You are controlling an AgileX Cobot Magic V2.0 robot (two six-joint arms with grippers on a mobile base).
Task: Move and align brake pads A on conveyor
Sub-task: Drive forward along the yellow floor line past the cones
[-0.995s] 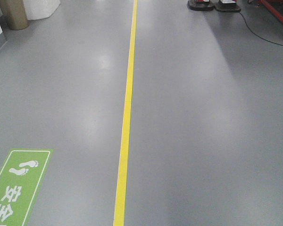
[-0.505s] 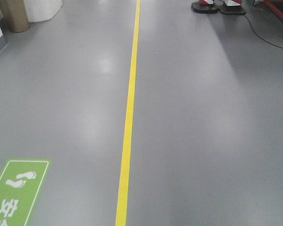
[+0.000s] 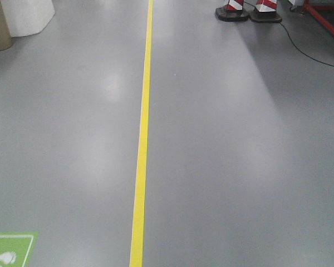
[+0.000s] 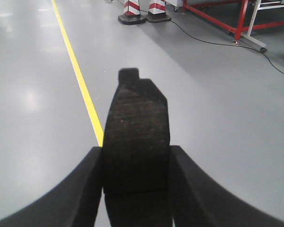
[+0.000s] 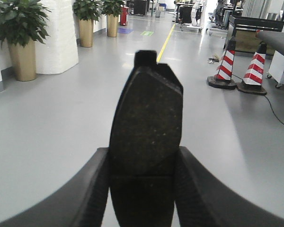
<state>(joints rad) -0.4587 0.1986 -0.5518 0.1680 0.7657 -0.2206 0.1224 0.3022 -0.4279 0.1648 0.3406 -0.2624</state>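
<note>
Floor sign [image 3: 8,247]: slid down to frame corner since earlier view; cones [image 3: 232,11] show more
Left fingers [image 4: 80,189]: clamped on brake pad [image 4: 136,137]; pad between them, jutting past tips
Right fingers [image 5: 201,189]: same grip on second pad [image 5: 146,123]

you have a glossy grey floor [image 3: 239,167] ahead, with soft glare patches from overhead light. a yellow line [image 3: 140,156] runs straight up it. two red-and-white cones [image 3: 232,8] stand far right, with a black cable [image 3: 300,47] trailing past them and a red frame [image 4: 243,16] beyond. a corner of a green footprint sign [image 3: 8,250] sits lower left. potted plants [image 5: 21,38] flank a white pillar [image 5: 57,38].
</note>
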